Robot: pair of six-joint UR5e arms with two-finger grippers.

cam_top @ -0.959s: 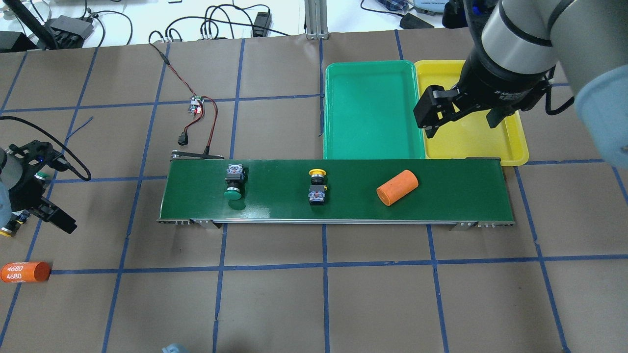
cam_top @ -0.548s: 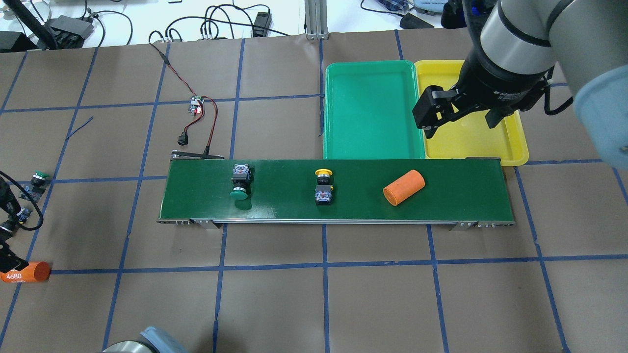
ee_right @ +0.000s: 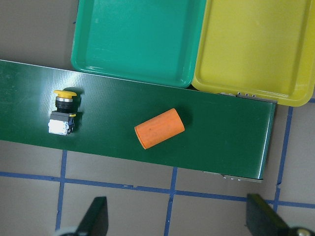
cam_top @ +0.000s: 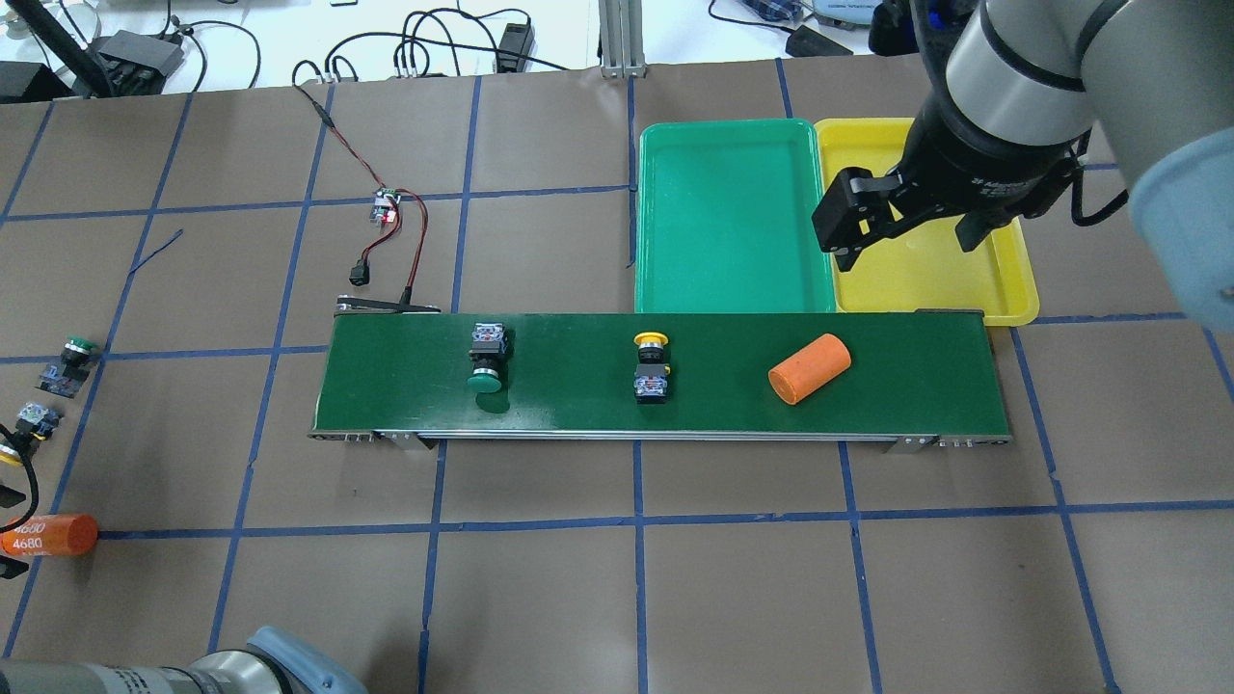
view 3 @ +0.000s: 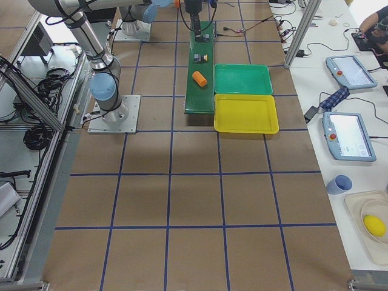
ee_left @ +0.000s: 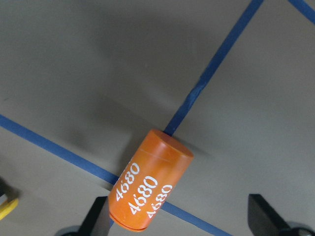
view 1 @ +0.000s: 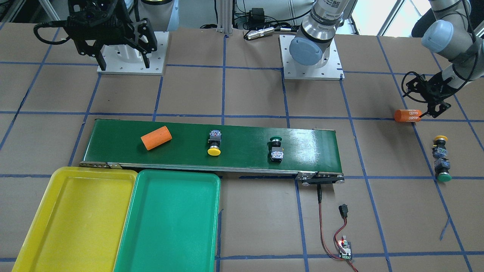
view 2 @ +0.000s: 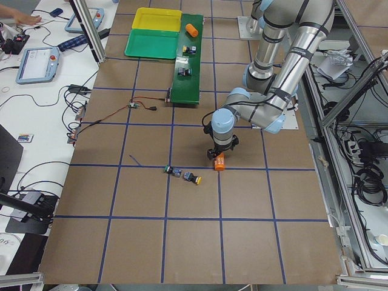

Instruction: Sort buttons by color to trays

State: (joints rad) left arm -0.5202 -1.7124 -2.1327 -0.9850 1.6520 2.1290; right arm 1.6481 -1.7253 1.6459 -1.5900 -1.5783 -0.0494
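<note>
Closest to the robot, at the table's left end, the left gripper (view 1: 432,107) hangs low over the orange cylinder marked 4680 (ee_left: 150,187). Its jaws are spread wide with nothing between them, and the cylinder lies on a blue tape line just beside one fingertip. A little farther out, two buttons lie on their sides on the bare table, almost end to end: a yellow-capped button (view 1: 439,145) and a green-capped button (view 1: 442,170). Beyond them runs the conveyor belt (cam_top: 578,419). It carries a second green-capped button (cam_top: 487,361) with its cap toward the robot, then a second yellow-capped button (cam_top: 653,364) with its cap toward the trays, then a plain orange cylinder (cam_top: 810,368) nearest the tray end. Past the belt's far edge sit the green tray (cam_top: 733,125) and the yellow tray (cam_top: 868,123), side by side and touching, with no button in either. The right gripper (cam_top: 906,236) hangs high above this end, empty, with its jaws wide apart. Its wrist camera looks down on the belt and both trays. Sorting looks barely begun, with the left arm poised for a first pick. The likely next move is to come down on the orange cylinder marked 4680. That calls for closing across its round body.
</note>
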